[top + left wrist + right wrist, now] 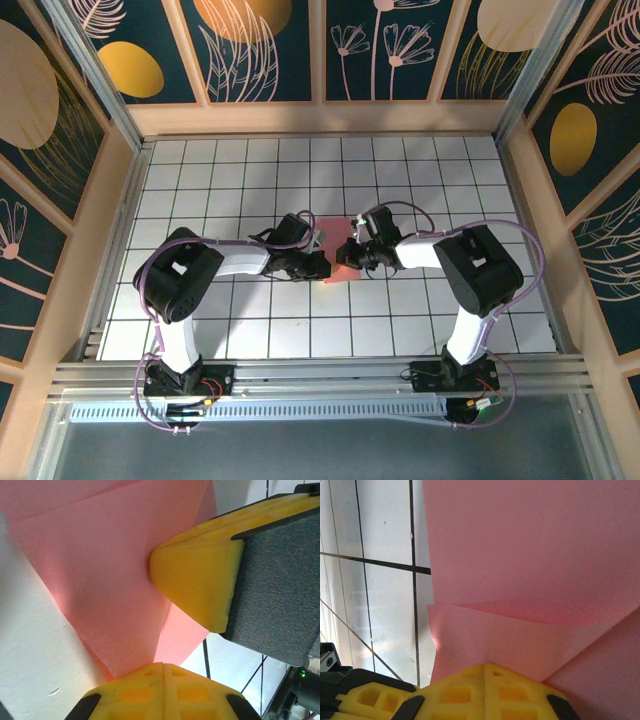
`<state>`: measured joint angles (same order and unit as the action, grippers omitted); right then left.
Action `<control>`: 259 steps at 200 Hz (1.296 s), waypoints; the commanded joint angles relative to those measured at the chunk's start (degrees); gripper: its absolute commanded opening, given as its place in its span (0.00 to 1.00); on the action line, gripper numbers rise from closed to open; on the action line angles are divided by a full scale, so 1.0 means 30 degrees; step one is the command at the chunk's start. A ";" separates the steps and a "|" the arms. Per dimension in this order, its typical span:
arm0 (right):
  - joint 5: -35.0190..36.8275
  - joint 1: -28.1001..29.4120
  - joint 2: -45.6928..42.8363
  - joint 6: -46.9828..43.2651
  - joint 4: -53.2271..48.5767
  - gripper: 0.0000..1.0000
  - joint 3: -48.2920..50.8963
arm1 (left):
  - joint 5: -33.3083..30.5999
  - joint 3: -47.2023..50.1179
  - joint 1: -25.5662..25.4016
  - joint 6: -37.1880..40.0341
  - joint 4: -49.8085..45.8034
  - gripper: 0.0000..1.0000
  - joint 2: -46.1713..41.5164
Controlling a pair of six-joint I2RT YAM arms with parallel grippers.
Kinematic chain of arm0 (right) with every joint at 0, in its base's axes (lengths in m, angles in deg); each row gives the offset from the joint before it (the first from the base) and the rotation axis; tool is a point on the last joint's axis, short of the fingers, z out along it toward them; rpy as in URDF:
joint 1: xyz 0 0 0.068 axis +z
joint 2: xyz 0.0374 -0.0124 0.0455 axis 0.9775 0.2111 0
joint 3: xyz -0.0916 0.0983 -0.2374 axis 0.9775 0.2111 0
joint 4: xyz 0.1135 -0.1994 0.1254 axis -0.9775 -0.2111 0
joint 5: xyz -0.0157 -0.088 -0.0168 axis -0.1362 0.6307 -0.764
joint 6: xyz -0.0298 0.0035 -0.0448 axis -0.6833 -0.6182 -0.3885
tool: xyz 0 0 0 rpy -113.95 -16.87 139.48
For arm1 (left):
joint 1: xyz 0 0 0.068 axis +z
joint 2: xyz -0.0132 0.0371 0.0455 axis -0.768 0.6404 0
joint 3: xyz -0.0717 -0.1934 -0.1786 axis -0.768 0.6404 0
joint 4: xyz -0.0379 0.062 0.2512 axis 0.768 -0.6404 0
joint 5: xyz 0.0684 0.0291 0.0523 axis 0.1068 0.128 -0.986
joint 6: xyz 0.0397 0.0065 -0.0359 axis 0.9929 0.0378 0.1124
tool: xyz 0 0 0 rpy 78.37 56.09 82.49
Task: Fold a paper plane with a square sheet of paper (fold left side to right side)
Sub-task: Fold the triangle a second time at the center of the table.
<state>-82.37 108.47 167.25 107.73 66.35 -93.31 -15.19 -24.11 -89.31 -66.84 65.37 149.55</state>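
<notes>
While both arms reach inward from 6 o'clock, the square sheet of paper (343, 272) lies near the middle of the white-tiled bench (230, 180), salmon pink and already partly folded. The left pincer (318, 266) meets it at its 8 o'clock edge and the right pincer (354, 256) rests on it toward 3 o'clock, so the two nearly touch over the sheet.

From the left wrist, the left pincer (162, 692) has its yellow pads shut flat together, tips against the pink paper; one yellow pad (200, 580) of the right pincer presses on the sheet at 2 o'clock. From the right wrist, the right pincer (485, 692) is likewise closed, its tips set where a slanted crease meets a straight fold edge; overlapping flaps spread toward 12 o'clock, and bare tile shows at 9 o'clock.

Closed tips probably serve here as blunt pressers: one pins the layers so they cannot slide, the other firms a crease. Whether any layer is caught between the pads cannot be told. By my judgement the folding is midway; the sheet is flat flaps, not yet a slim dart.
</notes>
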 commanded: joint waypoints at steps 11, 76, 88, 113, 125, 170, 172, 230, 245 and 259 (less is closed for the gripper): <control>0.0831 0.0123 0.0643 -0.0457 -0.2035 0.00 0.0356 | -0.0320 0.0339 -0.0129 0.0364 -0.0441 0.06 0.0394; 0.0801 0.0123 0.0668 -0.0457 -0.2056 0.00 0.0327 | -0.0527 0.0548 -0.0115 0.0437 -0.0530 0.07 0.0434; 0.0801 0.0124 0.0651 -0.0486 -0.2087 0.00 0.0327 | -0.0593 0.0577 -0.0134 0.0423 -0.0560 0.06 0.0426; 0.0827 0.0124 0.0626 -0.0529 -0.2101 0.00 0.0328 | -0.0808 0.0636 -0.0116 0.0467 -0.0619 0.06 0.0347; 0.0801 0.0124 0.0603 -0.0530 -0.2145 0.00 0.0327 | -0.0929 0.0658 -0.0112 0.0475 -0.0677 0.06 0.0319; 0.0079 0.0124 -0.0483 -0.0809 -0.1639 0.00 -0.0169 | -0.1481 0.0837 -0.0133 0.0517 -0.0824 0.03 0.0425; 0.0050 0.0124 -0.0558 -0.0809 -0.1602 0.00 -0.0200 | -0.1491 0.0855 -0.0137 0.0523 -0.0824 0.02 0.0446; 0.0226 0.0763 -0.2082 0.0126 0.0726 0.00 0.1210 | -0.2063 0.1017 -0.0182 0.0713 -0.0846 0.00 0.0556; 0.0449 0.0952 -0.1790 0.0128 0.0699 0.00 0.1144 | -0.2176 0.0936 -0.0197 0.0865 -0.1051 0.00 0.0610; 0.0683 0.1138 -0.1408 0.0114 0.0588 0.00 0.0925 | -0.2291 0.0929 -0.0206 0.0906 -0.1117 0.00 0.0607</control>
<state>-82.35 110.80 162.09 107.77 66.90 -90.60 -17.05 -22.86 -89.57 -65.88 65.90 149.68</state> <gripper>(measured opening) 0.047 0.043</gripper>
